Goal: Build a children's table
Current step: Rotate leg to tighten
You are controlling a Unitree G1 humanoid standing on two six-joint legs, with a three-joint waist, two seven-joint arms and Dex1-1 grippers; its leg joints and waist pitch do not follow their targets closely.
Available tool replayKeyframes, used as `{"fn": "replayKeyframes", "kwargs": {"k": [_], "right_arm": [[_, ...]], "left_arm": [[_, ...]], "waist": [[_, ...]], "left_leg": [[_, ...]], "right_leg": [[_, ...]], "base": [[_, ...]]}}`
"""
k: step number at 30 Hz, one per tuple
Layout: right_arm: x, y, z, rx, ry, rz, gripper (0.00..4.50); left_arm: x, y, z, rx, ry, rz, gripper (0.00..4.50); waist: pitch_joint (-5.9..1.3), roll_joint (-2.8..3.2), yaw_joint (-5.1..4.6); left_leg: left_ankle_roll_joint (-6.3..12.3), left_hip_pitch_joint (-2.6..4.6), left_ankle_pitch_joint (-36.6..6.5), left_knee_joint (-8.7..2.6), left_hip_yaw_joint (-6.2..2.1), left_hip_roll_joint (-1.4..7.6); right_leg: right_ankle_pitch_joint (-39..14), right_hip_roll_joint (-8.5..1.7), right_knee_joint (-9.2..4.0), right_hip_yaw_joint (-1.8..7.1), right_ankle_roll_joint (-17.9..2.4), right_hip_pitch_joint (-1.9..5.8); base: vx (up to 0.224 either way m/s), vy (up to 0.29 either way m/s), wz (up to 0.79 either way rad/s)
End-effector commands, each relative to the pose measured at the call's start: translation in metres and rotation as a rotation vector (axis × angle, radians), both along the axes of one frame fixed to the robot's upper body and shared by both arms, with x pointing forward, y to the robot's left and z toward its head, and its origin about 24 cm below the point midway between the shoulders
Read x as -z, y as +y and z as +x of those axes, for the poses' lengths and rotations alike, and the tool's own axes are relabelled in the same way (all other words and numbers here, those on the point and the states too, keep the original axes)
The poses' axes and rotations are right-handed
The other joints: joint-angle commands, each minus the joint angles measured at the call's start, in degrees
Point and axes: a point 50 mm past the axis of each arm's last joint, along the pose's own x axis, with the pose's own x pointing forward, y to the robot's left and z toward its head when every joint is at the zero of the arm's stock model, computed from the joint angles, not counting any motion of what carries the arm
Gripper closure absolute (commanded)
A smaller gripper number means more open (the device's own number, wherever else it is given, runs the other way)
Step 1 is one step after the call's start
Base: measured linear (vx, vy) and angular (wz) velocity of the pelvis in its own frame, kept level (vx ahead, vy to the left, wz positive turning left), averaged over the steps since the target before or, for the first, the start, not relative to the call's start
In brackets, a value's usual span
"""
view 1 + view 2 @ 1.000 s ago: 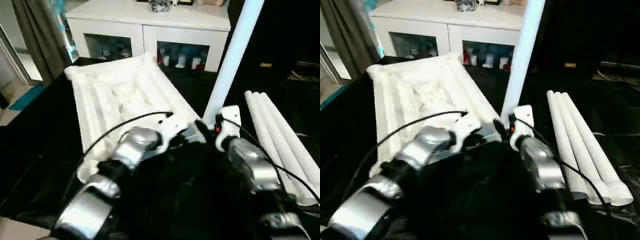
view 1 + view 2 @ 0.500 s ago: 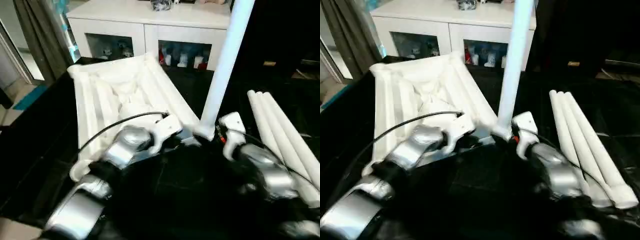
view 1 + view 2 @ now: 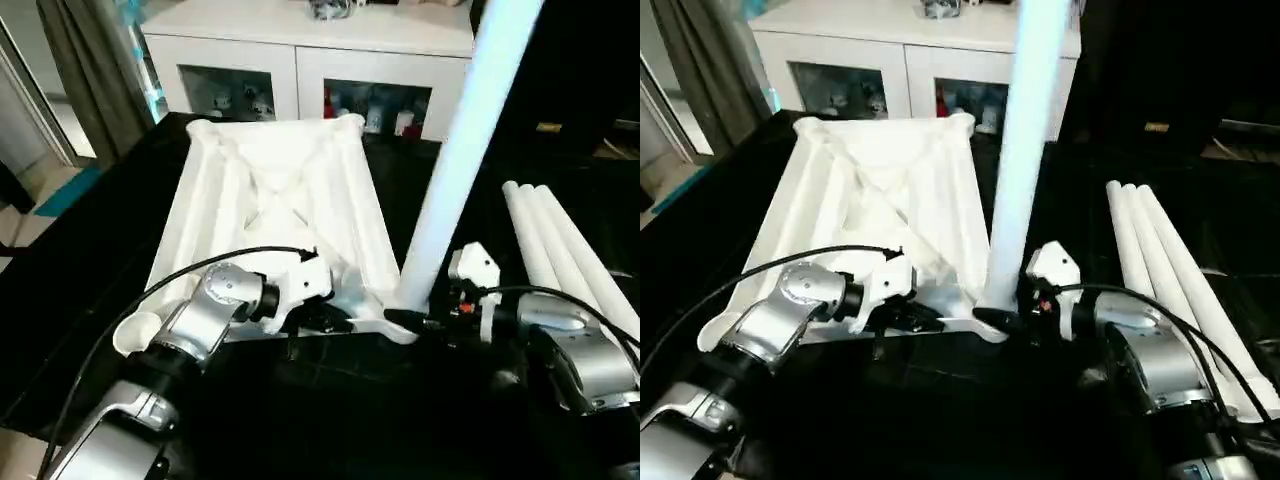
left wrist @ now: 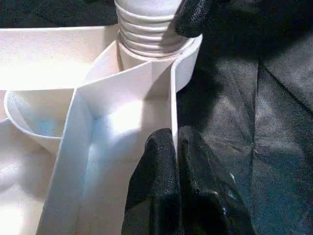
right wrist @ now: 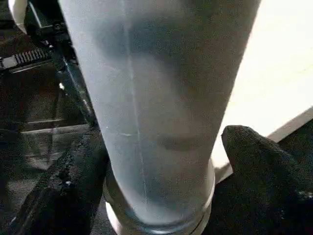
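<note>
Children's table top [image 3: 280,210], a white ribbed rectangular plastic slab lying underside up, rests on the black-sheeted worktop [image 3: 90,270] just in front of a white cabinet with glass doors [image 3: 300,60]. One long white tube leg [image 3: 460,170] stands upright in the round socket at the top's near corner on the robot's right, its ribbed end seated in that socket. The left claw [image 4: 175,161] has its two black fingers together, pinched on the thin upright rim of the top just beside that socket, steadying the slab. The right claw [image 5: 161,161] has its black fingers apart, one on each side of the standing leg near its base; whether they press on the tube cannot be told. Three more white tube legs [image 3: 560,260] lie side by side on the worktop to the right of the top, well clear of it. The step in hand looks like the seating of the first leg. The next move probably calls for closing the right claw on the standing leg to seat it firmly in the socket.
</note>
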Motion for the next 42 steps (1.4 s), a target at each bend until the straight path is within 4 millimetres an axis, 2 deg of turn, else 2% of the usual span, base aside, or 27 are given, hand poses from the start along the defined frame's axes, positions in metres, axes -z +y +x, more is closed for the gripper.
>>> {"fn": "replayKeyframes", "kwargs": {"k": [1,9,11,12,14,15,17,18,19,20,21,22,23,24,26,27,28,30,31,34,35,37,40,42], "right_arm": [[-0.003,0.000,-0.001,-0.021,-0.010,0.001,1.01],[0.001,0.004,-0.004,-0.024,0.011,0.017,1.73],[0.010,0.001,0.005,0.117,-0.004,-0.020,1.80],[0.019,-0.001,0.012,0.255,0.000,-0.042,1.86],[0.028,-0.004,0.019,0.407,0.024,-0.044,1.86],[0.033,-0.004,0.022,0.491,0.046,-0.037,1.86],[0.038,-0.003,0.025,0.558,0.064,-0.032,1.87],[0.048,0.005,0.029,0.691,0.107,-0.012,1.88],[0.048,0.005,0.029,0.691,0.107,-0.012,1.88],[0.053,0.016,0.032,0.753,0.134,0.006,1.88],[0.055,0.024,0.034,0.775,0.145,0.017,1.88],[0.055,0.024,0.034,0.775,0.145,0.017,1.88],[0.056,0.035,0.037,0.796,0.149,0.016,1.88],[0.055,0.038,0.038,0.793,0.146,0.015,1.88],[0.052,0.050,0.041,0.757,0.125,0.025,1.88],[0.049,0.053,0.041,0.723,0.095,0.031,1.88],[0.046,0.055,0.042,0.698,0.071,0.039,1.32],[0.041,0.056,0.043,0.668,0.050,0.069,1.16],[0.037,0.055,0.043,0.650,0.038,0.087,1.00],[0.034,0.053,0.043,0.618,0.021,0.095,0.91],[0.026,0.044,0.039,0.506,0.004,0.110,0.91],[0.022,0.040,0.035,0.426,-0.006,0.101,0.91],[0.018,0.033,0.027,0.308,-0.017,0.073,0.91],[0.015,0.024,0.021,0.233,-0.030,0.034,0.91]], "left_arm": [[-0.009,-0.006,-0.001,0.033,-0.012,-0.070,4.50],[-0.009,-0.006,-0.001,0.021,-0.016,-0.068,4.50],[-0.007,-0.007,0.006,-0.062,-0.037,-0.049,4.50],[-0.006,-0.009,0.014,-0.149,-0.047,-0.037,4.50],[-0.006,-0.013,0.022,-0.231,-0.068,-0.030,4.50],[-0.005,-0.015,0.027,-0.278,-0.081,-0.017,4.50],[-0.005,-0.017,0.030,-0.317,-0.090,-0.007,4.50],[-0.007,-0.026,0.039,-0.421,-0.096,-0.008,4.50],[-0.007,-0.026,0.039,-0.421,-0.096,-0.008,4.50],[-0.008,-0.034,0.043,-0.472,-0.100,-0.007,4.50],[-0.009,-0.039,0.044,-0.488,-0.106,-0.004,4.50],[-0.009,-0.039,0.044,-0.488,-0.106,-0.004,4.50],[-0.009,-0.047,0.045,-0.495,-0.111,-0.003,4.50],[-0.010,-0.049,0.045,-0.493,-0.112,-0.006,4.50],[-0.012,-0.058,0.044,-0.473,-0.114,-0.025,4.50],[-0.013,-0.060,0.043,-0.456,-0.116,-0.035,4.50],[-0.013,-0.061,0.042,-0.444,-0.113,-0.041,4.50],[-0.013,-0.062,0.041,-0.426,-0.111,-0.048,4.50],[-0.013,-0.061,0.040,-0.404,-0.107,-0.057,4.50],[-0.012,-0.059,0.039,-0.383,-0.106,-0.062,4.50],[-0.010,-0.050,0.036,-0.340,-0.098,-0.063,4.50],[-0.010,-0.045,0.035,-0.312,-0.093,-0.065,4.50],[-0.010,-0.039,0.030,-0.248,-0.082,-0.076,4.50],[-0.011,-0.033,0.024,-0.175,-0.072,-0.086,4.50]], "waist": [[-3.30,-1.41,0.05],[-3.35,-1.39,0.05],[-3.24,-1.40,-0.17],[-3.18,-1.44,-0.28],[-3.07,-1.70,-0.73],[-3.09,-1.62,-0.76],[-3.14,-1.57,-0.85],[-3.16,-1.42,-0.88],[-3.14,-1.47,-0.99],[-3.29,-1.45,-0.89],[-3.28,-1.41,-0.99],[-3.35,-1.50,-1.01],[-3.32,-1.47,-0.90],[-3.32,-1.48,-0.91],[-3.43,-1.50,-0.87],[-3.39,-1.35,-0.81],[-3.46,-1.44,-0.83],[-3.42,-1.50,-0.80],[-3.47,-1.46,-0.78],[-3.47,-1.52,-0.78],[-3.42,-1.56,-0.63],[-3.46,-1.50,-0.46],[-3.40,-1.58,-0.34],[-3.32,-1.57,-0.34]], "left_leg": [[5.83,-0.36,-8.79,-3.97,-0.04,1.50],[6.08,-0.43,-8.02,-3.92,-0.03,1.48],[5.69,-0.44,-7.84,-3.93,0.03,1.41],[4.84,-0.36,-8.63,-3.96,0.07,1.16],[3.67,-0.48,-9.38,-4.06,-0.02,0.88],[3.35,-0.36,-9.64,-4.04,-0.05,0.83],[2.91,-0.22,-10.25,-4.07,-0.09,0.89],[2.77,-0.24,-10.34,-4.10,-0.10,0.88],[2.59,-0.21,-10.51,-4.10,-0.05,0.77],[2.45,-0.29,-10.11,-4.13,-0.19,0.74],[2.38,-0.25,-10.02,-4.08,-0.13,0.78],[2.34,-0.37,-9.80,-4.14,-0.20,0.74],[2.65,-0.32,-9.60,-4.17,-0.16,0.83],[2.76,-0.18,-9.98,-4.11,-0.08,0.80],[3.08,-0.40,-9.52,-4.15,-0.16,0.76],[3.16,-0.30,-9.61,-4.11,-0.15,0.80],[3.49,-0.37,-9.61,-4.09,-0.16,0.90],[3.98,-0.38,-9.56,-4.07,-0.10,0.89],[4.32,-0.41,-9.50,-4.05,-0.10,0.90],[4.76,-0.46,-9.41,-4.04,-0.09,0.90],[4.98,-0.43,-9.05,-4.06,-0.12,0.90],[6.14,-0.54,-8.67,-3.96,-0.09,1.09],[6.61,-0.45,-8.37,-3.97,-0.10,1.31],[6.57,-0.44,-9.32,-4.02,-0.04,1.31]], "right_leg": [[-15.71,-3.35,-4.06,1.45,-12.62,3.30],[-15.00,-3.31,-3.96,1.43,-12.59,3.29],[-14.99,-3.19,-4.05,1.39,-12.57,3.07],[-17.23,-3.17,-4.28,1.31,-11.95,3.04],[-20.83,-3.06,-4.59,1.25,-10.73,3.08],[-21.88,-3.12,-4.73,1.25,-10.29,3.04],[-22.86,-3.14,-4.95,1.36,-9.49,2.86],[-22.22,-3.13,-4.89,1.40,-9.69,2.84],[-22.26,-3.07,-4.94,1.40,-9.75,2.73],[-21.35,-3.10,-4.81,1.31,-9.75,3.08],[-20.11,-3.06,-4.80,1.41,-10.25,2.83],[-19.39,-3.03,-4.68,1.34,-10.33,3.12],[-18.26,-3.08,-4.67,1.38,-10.63,3.03],[-18.04,-3.02,-4.72,1.40,-10.80,2.94],[-16.48,-3.14,-4.55,1.39,-11.20,3.32],[-16.07,-3.16,-4.54,1.42,-11.39,3.26],[-15.15,-3.24,-4.40,1.43,-11.67,3.35],[-14.38,-3.22,-4.43,1.43,-12.08,3.38],[-14.04,-3.25,-4.36,1.44,-12.35,3.48],[-13.82,-3.22,-4.33,1.43,-12.55,3.57],[-13.68,-3.21,-4.37,1.39,-12.54,3.69],[-11.86,-3.31,-4.12,1.49,-13.17,3.79],[-11.37,-3.36,-4.09,1.43,-13.86,3.73],[-13.02,-3.34,-4.22,1.41,-13.77,3.63]], "base": [[0.000,0.000,0.00],[0.000,0.000,0.00],[0.000,0.000,0.00],[0.000,0.000,0.00],[0.000,0.000,0.00],[0.000,0.000,0.00],[0.000,0.000,0.00],[0.000,0.000,0.00],[0.000,0.000,0.00],[0.000,0.000,0.00],[0.000,0.000,0.00],[0.000,0.000,0.00],[0.000,0.000,0.00],[0.000,0.000,0.00],[0.000,0.000,0.00],[0.000,0.000,0.00],[0.000,0.000,0.00],[0.000,0.000,0.00],[0.000,0.000,0.00],[0.000,0.000,0.00],[0.000,0.000,0.00],[0.000,0.000,0.00],[0.000,0.000,0.00],[0.000,0.000,0.00]]}}
